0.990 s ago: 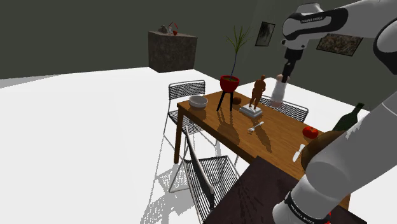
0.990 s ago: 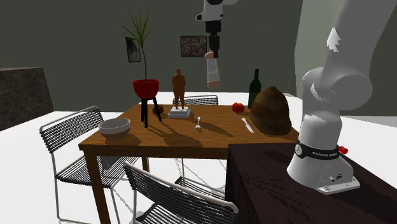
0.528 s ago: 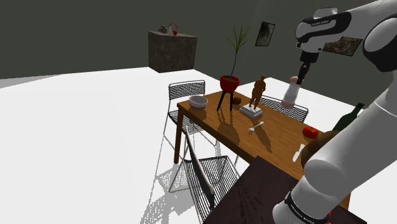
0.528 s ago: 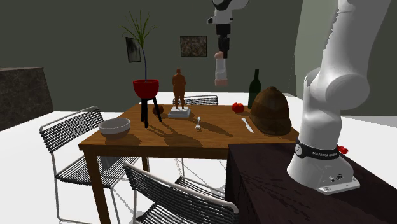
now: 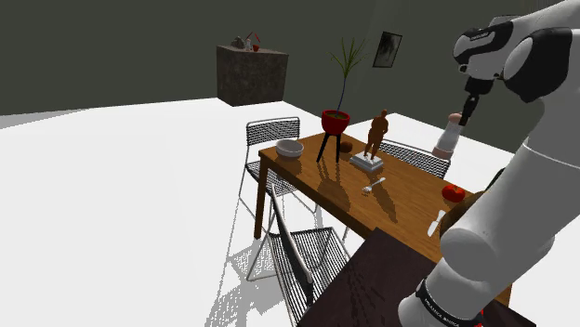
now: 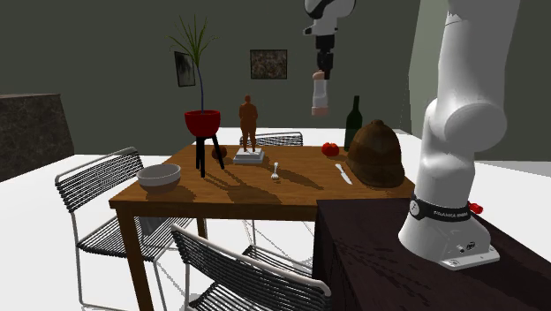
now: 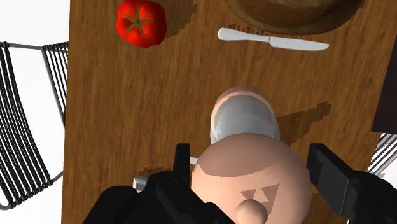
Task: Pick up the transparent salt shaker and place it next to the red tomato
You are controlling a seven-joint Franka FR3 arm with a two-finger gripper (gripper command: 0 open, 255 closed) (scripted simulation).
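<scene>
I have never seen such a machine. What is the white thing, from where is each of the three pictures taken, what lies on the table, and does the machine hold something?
The white thing is a robot arm standing on a dark box. At its end is a black two-finger tool. The shoulder view and the second exterior view look over the table from near the box. The wrist view looks down from a camera on the hand. The wooden table carries a red tomato, a knife, a dark bottle, a brown domed object, a brown figurine, a bowl and a plant in a red pot. The tool is shut on a salt shaker with a clear body and pinkish cap, in the air above the table.
</scene>
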